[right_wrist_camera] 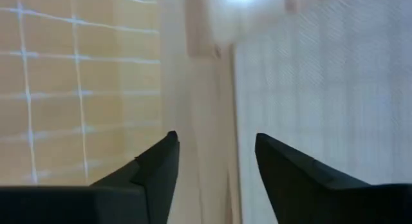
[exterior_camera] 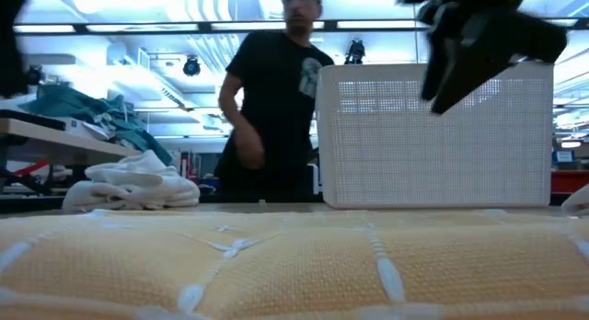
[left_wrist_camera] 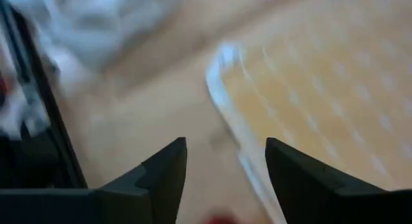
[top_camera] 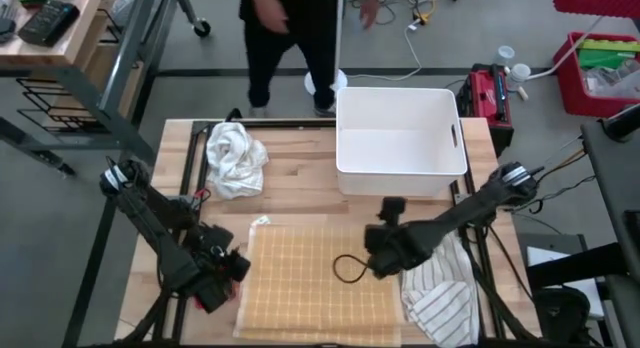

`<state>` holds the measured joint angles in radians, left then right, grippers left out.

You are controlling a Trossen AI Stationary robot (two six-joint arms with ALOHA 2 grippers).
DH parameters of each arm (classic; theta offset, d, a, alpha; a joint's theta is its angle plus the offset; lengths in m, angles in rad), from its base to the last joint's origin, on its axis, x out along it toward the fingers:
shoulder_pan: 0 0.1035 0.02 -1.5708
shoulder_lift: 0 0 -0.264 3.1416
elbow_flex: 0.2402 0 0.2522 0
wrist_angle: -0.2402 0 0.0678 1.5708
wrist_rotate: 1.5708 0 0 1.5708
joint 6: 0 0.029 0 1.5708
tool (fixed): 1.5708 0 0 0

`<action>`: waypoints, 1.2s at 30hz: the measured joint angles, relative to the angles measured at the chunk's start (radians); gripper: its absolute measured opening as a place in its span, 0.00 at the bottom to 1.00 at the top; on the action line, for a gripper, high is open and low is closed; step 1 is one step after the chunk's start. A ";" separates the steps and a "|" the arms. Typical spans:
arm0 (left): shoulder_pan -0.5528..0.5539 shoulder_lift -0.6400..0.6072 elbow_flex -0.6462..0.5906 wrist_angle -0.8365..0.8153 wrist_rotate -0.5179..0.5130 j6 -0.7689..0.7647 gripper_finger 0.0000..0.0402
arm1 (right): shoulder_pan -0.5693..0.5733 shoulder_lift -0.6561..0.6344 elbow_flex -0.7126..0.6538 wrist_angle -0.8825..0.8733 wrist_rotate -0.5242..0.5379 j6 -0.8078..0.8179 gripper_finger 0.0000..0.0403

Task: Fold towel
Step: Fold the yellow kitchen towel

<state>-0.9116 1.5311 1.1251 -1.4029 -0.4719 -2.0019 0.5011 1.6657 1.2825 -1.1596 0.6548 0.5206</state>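
Note:
The towel point(top_camera: 320, 283) is yellow with a white grid and lies flat on the wooden table's near middle; it fills the foreground of the low view point(exterior_camera: 276, 265). My left gripper point(top_camera: 232, 273) hovers open over the towel's left edge point(left_wrist_camera: 225, 69), fingers slanting down. My right gripper point(top_camera: 378, 258) hangs open above the towel's far edge, with the towel point(right_wrist_camera: 77, 76) on one side of its fingers and a white basket on the other. Neither gripper has anything between its fingers.
A white basket point(top_camera: 400, 138) stands at the far right. A crumpled white cloth point(top_camera: 235, 158) lies at the far left, and a striped cloth point(top_camera: 440, 293) lies right of the towel. A black cord loop point(top_camera: 347, 269) shows over the towel. A person point(top_camera: 290, 38) stands beyond the far edge.

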 joint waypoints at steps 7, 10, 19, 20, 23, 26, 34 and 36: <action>-0.142 0.005 0.013 0.255 0.064 -0.041 0.45 | 0.195 -0.188 -0.073 0.018 0.019 0.248 0.55; -0.210 0.005 0.017 0.452 0.047 -0.049 0.41 | 0.293 -0.245 -0.110 0.093 0.019 0.354 0.55; -0.308 0.167 0.054 0.869 0.046 0.001 0.32 | 0.499 -0.201 -0.218 0.447 0.018 0.402 0.50; -0.310 0.190 0.072 0.867 0.051 0.005 0.32 | 0.513 -0.187 -0.219 0.452 0.013 0.406 0.50; -0.310 0.261 0.129 0.826 0.097 0.042 0.30 | 0.549 -0.140 -0.210 0.459 -0.035 0.422 0.50; -0.310 0.335 0.179 0.729 0.141 0.079 0.29 | 0.575 -0.070 -0.185 0.464 -0.060 0.427 0.50; -0.316 0.468 0.294 0.560 0.109 0.140 0.29 | 0.605 0.117 -0.142 0.473 -0.106 0.477 0.50; -0.320 0.494 0.308 0.562 0.086 0.137 0.29 | 0.617 0.153 -0.148 0.517 -0.106 0.518 0.50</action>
<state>-1.2320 2.0255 1.4334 -0.8407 -0.3861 -1.8648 1.1179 1.8186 1.1347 -0.6426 0.5493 1.0387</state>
